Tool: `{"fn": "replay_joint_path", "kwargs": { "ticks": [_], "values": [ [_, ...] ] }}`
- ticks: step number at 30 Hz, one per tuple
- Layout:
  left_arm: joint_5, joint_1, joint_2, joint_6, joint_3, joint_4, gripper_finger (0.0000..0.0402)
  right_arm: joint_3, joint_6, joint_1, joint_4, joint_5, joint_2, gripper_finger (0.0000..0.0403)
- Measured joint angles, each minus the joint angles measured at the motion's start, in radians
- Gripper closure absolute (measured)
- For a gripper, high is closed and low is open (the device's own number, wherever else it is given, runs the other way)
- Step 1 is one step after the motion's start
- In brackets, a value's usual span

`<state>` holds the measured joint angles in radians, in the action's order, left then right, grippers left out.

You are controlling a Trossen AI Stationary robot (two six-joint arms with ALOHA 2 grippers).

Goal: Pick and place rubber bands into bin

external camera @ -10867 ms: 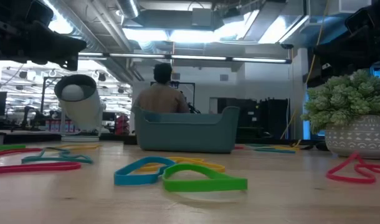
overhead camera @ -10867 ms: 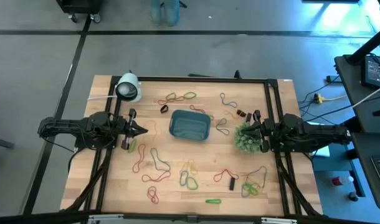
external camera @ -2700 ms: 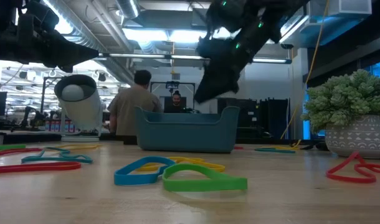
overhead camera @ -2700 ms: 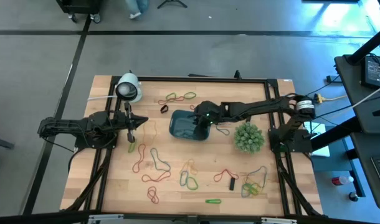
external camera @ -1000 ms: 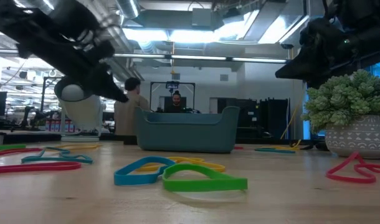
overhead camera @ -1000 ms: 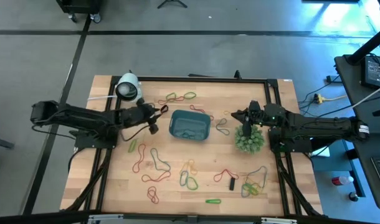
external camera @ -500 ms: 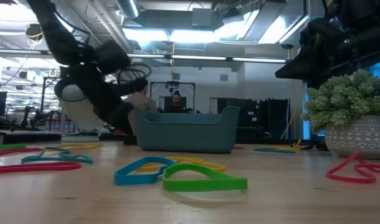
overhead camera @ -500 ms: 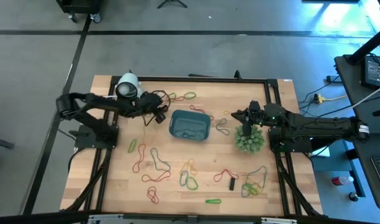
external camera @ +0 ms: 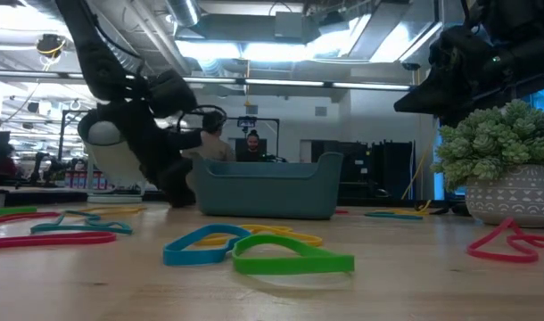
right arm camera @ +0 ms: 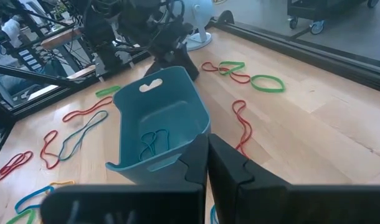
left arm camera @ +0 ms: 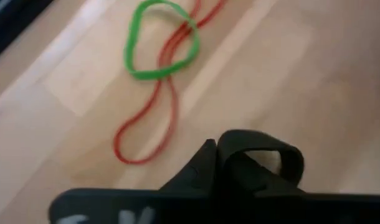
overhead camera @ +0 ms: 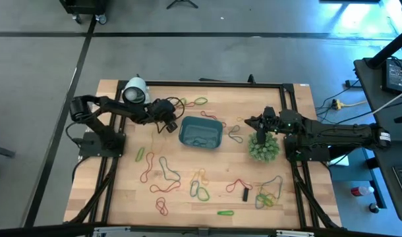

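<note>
The bin [overhead camera: 201, 132] is sitting just below the centre of the high view, with a thin teal rubber band [right arm camera: 154, 140] lying inside it. Loose rubber bands [overhead camera: 163, 172] are lying scattered over the wooden table [overhead camera: 293, 197], most of them in the lower half of that view, with a green and red pair [left arm camera: 162, 50] near the upper left. The left gripper [overhead camera: 170, 125] is reaching down to the tabletop just left of the bin, its fingers pressed together; whether a band is caught between them I cannot tell. The right gripper [overhead camera: 252, 122] is hovering at centre right, its fingers closed on nothing, beside a spiky green plant [overhead camera: 264, 146]. A white dome-shaped object [overhead camera: 136, 93] is standing at the upper left.
</note>
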<state>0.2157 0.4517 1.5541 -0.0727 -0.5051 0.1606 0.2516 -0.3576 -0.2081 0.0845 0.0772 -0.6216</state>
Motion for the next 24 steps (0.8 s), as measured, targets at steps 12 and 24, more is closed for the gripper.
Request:
{"fn": "replay_joint_path", "kwargs": {
  "ticks": [12,24],
  "values": [
    [0.083,-0.131,-0.330,0.034,-0.014,-0.106,0.0399,0.000,0.003,0.000,0.000,0.000,0.000,0.0388],
    [0.131,-0.335,-0.244,0.114,-0.325,-0.242,0.0399,0.001,0.022,0.000,0.000,0.000,0.000,0.0388]
  ]
}}
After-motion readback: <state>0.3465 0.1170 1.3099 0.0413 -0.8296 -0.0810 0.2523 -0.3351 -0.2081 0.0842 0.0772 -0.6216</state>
